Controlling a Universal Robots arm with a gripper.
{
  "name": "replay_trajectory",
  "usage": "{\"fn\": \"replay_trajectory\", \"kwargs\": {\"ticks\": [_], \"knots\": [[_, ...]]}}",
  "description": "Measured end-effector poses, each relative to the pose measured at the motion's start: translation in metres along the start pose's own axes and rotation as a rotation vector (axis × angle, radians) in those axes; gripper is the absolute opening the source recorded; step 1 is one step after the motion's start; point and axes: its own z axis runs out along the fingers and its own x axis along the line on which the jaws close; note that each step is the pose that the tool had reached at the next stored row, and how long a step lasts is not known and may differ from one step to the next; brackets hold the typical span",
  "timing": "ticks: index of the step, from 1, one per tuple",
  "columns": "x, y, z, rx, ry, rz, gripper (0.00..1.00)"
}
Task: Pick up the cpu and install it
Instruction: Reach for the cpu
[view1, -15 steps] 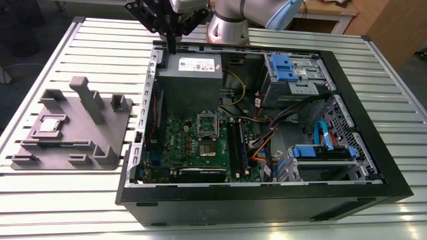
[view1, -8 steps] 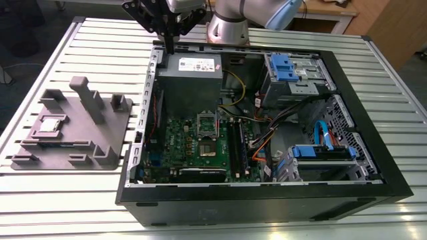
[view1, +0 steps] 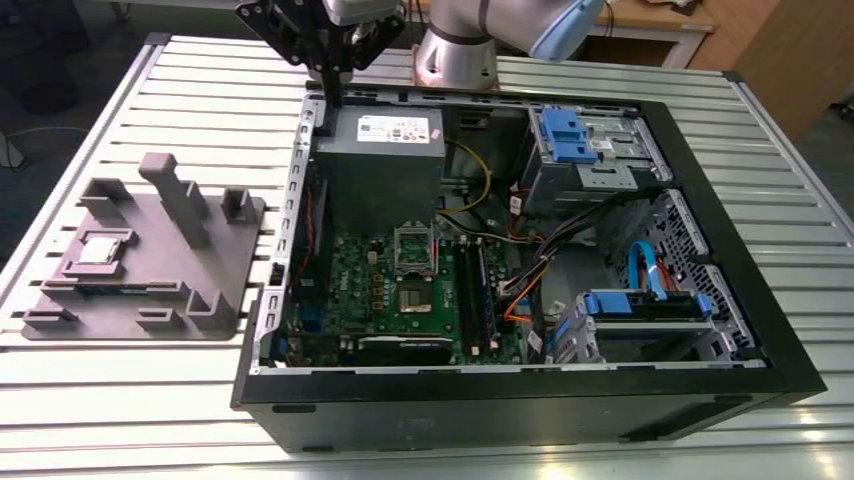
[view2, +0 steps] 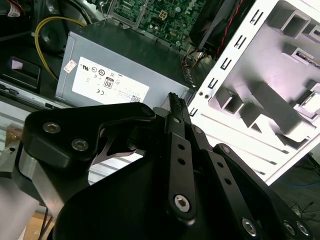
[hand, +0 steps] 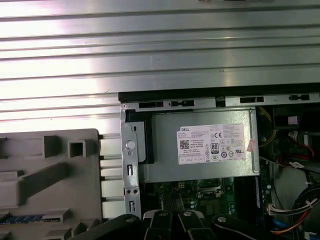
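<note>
**Jaws pressed together above the case corner, cpu on its fixture**

In the exterior view the gripper (view1: 328, 68) hangs at the upper middle of the frame, over the far left corner of the open computer case (view1: 534, 400). Its jaws are pressed together into one thin black tip and pinch nothing. The second wrist view shows the same closed tip (view2: 175, 100) in front of the power supply (view2: 115, 75).

The cpu (view1: 104, 247) lies flat at the exterior view's left, seated in a square recess of the grey fixture (view1: 200, 290). The fixture rests on the slatted metal bench (view1: 134, 420), just beside the case. The chip is well apart from the gripper and outside the case.

Inside the case, the green motherboard (view1: 387, 310) sits in the lower middle of the frame. The dark square socket (view1: 416, 298) is near its centre and holds no chip.

Writing appears chiefly on the power supply's white label (view1: 390, 128), a rectangular sticker seen in both wrist views (view2: 110, 85) (hand: 212, 145). It carries rows of small black print, a line of round certification marks and a small pink patch at one end. A blue drive bracket (view1: 567, 135) sits at the upper right of the exterior view.
</note>
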Motion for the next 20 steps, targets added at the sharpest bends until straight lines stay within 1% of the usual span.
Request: {"fn": "replay_trajectory", "kwargs": {"ticks": [20], "knots": [[0.0170, -0.0013, -0.0005, -0.0001, -0.0016, 0.000, 0.10]]}}
